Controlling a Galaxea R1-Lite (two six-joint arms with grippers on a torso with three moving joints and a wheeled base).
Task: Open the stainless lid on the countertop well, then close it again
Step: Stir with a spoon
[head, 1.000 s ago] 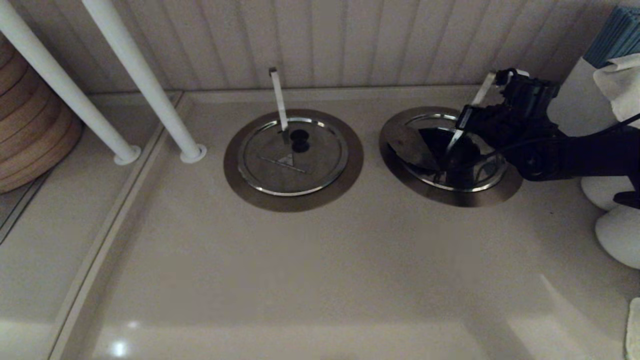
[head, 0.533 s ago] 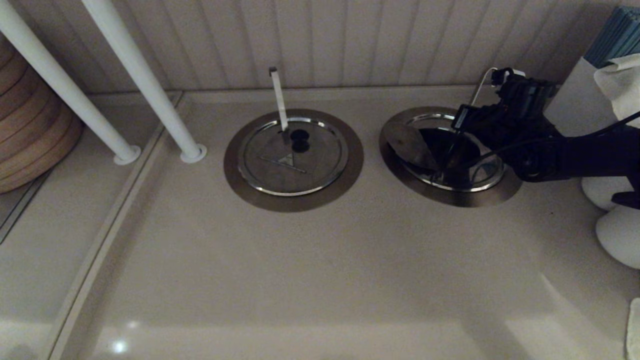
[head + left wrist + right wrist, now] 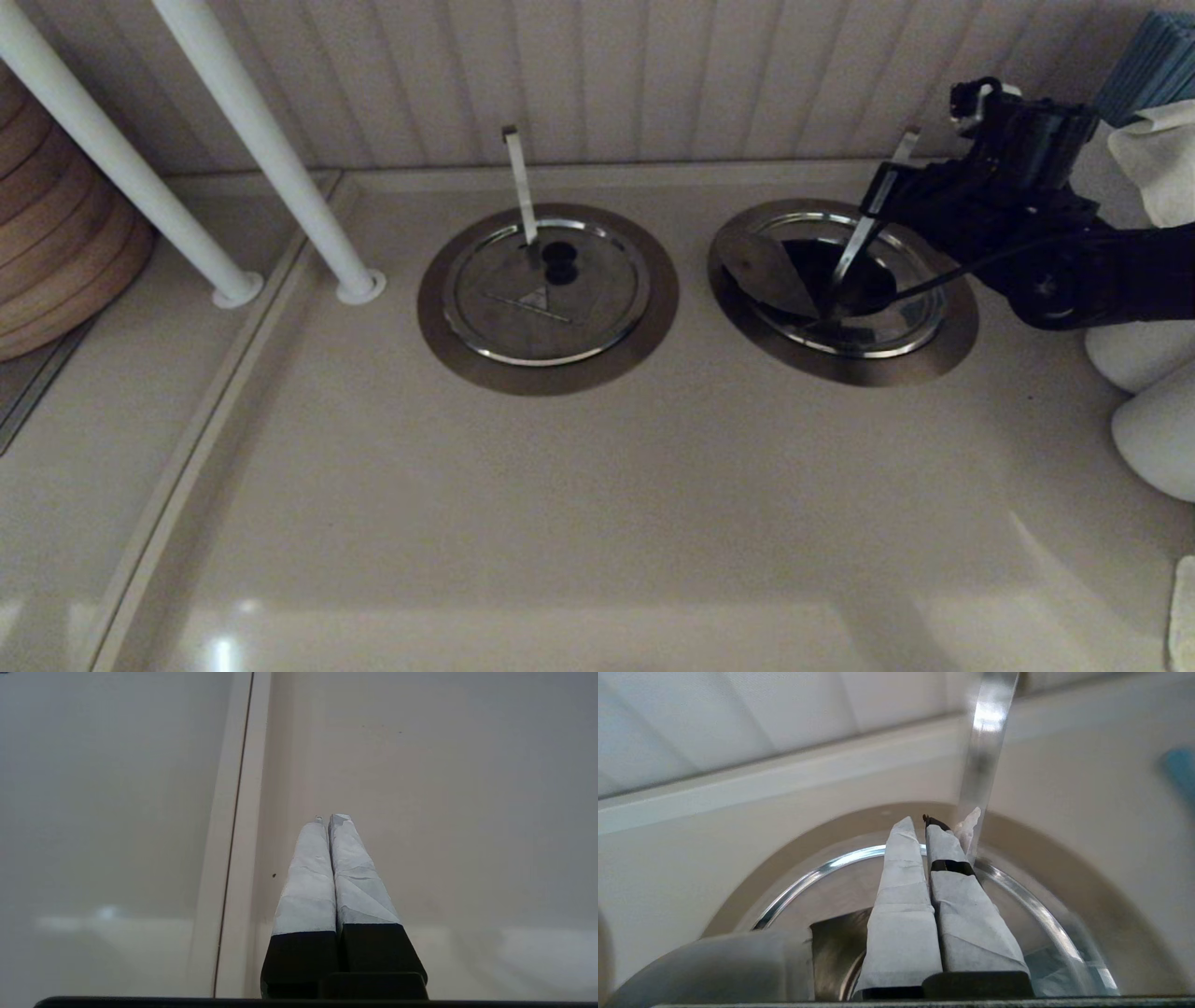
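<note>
Your right gripper is pinched closed, empty, above the countertop well; the diagonal strip is just beside it.

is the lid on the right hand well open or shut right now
Open. The stainless lid is swung aside onto the collar's left side, exposing the dark hole of the countertop well. The right hand sits by the diagonal strip.

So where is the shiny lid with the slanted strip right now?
In the head view, the stainless lid is on the right, swung open over the left side of the countertop well's rim, beside the diagonal strip and the right gripper.
</note>
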